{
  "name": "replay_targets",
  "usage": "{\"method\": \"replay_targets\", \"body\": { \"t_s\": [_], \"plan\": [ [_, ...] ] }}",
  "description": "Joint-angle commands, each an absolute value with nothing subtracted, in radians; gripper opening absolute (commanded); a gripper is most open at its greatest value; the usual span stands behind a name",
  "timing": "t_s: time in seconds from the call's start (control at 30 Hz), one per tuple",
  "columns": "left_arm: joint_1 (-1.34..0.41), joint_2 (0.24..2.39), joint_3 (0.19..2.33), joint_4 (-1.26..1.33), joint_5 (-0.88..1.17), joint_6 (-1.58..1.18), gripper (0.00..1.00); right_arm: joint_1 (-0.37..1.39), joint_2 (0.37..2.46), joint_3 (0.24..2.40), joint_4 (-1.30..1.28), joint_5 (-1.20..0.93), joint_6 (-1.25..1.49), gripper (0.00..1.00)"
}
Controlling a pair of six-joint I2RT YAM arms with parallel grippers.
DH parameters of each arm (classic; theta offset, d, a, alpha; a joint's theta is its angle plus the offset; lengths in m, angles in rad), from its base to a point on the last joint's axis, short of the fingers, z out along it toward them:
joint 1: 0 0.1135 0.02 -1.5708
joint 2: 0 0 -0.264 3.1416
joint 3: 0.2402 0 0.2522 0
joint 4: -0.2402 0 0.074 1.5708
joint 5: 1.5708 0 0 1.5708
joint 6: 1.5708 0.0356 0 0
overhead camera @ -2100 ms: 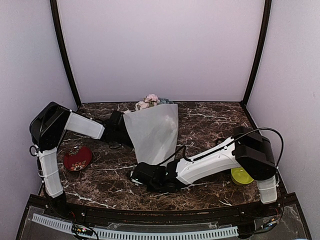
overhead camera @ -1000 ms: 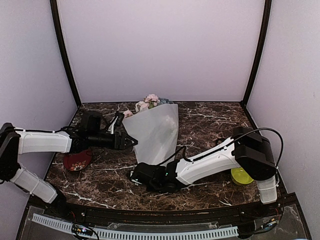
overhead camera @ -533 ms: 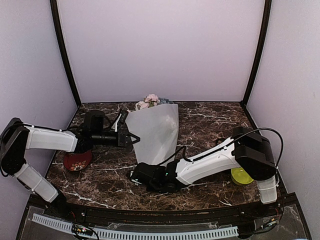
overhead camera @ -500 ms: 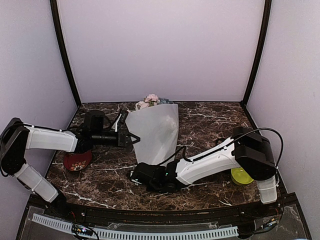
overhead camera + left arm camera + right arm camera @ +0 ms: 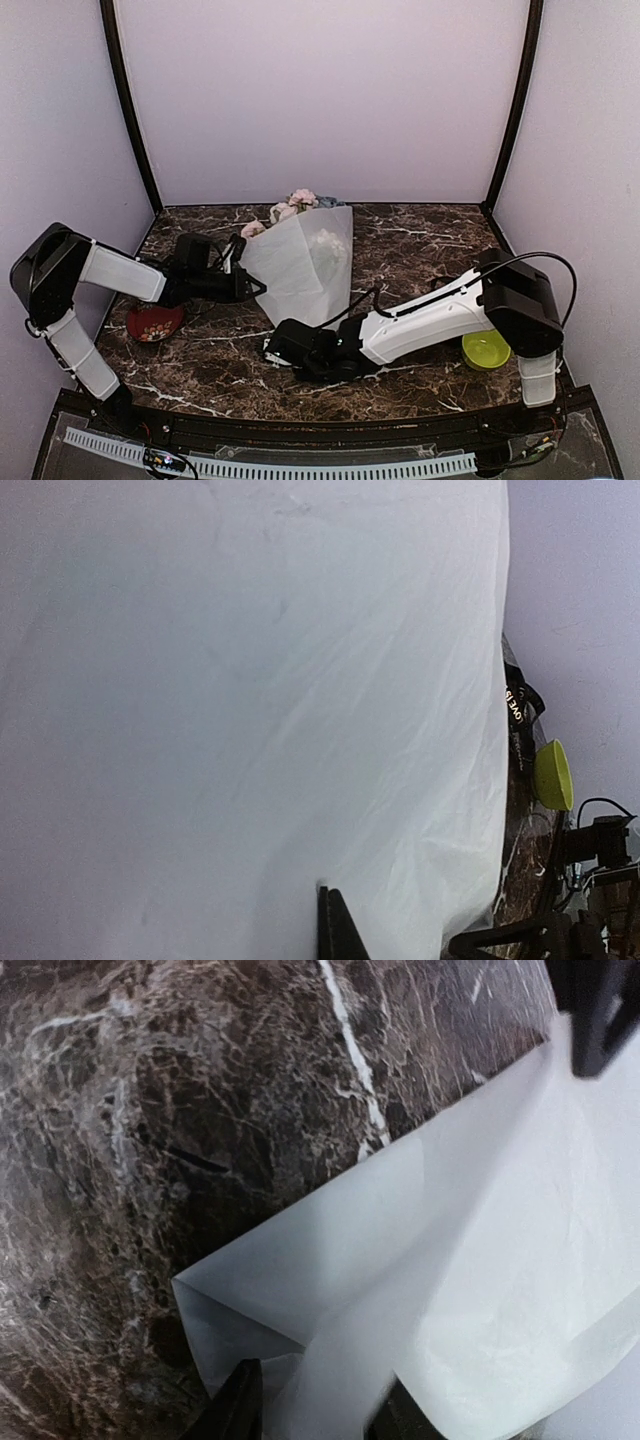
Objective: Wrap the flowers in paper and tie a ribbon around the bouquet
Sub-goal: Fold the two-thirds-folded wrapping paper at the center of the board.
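The bouquet lies mid-table: pink and white flowers (image 5: 298, 200) stick out of the far end of a cone of frosted paper (image 5: 300, 265). My left gripper (image 5: 258, 287) is shut on the paper's left edge; the sheet (image 5: 250, 680) fills the left wrist view above the closed tips (image 5: 335, 920). My right gripper (image 5: 272, 347) is at the cone's near tip. Its jaws stand apart, and the folded corner of paper (image 5: 300, 1280) lies loosely between them (image 5: 318, 1410). A black lettered ribbon (image 5: 516, 708) shows past the paper's right edge.
A red bowl (image 5: 153, 322) sits under the left forearm. A lime-green bowl (image 5: 485, 349) stands at the right by the right arm's base. Lilac walls close in the marble table (image 5: 420, 235) on three sides.
The left gripper has shut on the paper's left edge and drawn it leftward, so the cone has spread wider. The right gripper's jaws, shut on the tip before, have parted.
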State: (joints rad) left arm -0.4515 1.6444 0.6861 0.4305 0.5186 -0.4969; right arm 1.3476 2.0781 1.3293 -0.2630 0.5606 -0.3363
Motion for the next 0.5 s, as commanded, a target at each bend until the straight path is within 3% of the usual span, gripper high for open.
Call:
{"method": "replay_targets", "body": {
  "t_s": [0.0, 0.27, 0.47],
  "plan": [
    [-0.444, 1.69, 0.677, 0.428, 0.424, -0.455, 0.0, 1.347, 2.019, 1.299, -0.3, 0.498, -0.323, 0.49],
    [-0.441, 1.809, 0.69, 0.407, 0.39, -0.436, 0.0, 1.349, 1.853, 1.208, -0.325, 0.347, -0.295, 0.62],
    [-0.441, 1.829, 0.679, 0.422, 0.395, -0.433, 0.0, 1.299, 1.709, 1.207, -0.388, 0.102, -0.269, 0.62]
  ]
}}
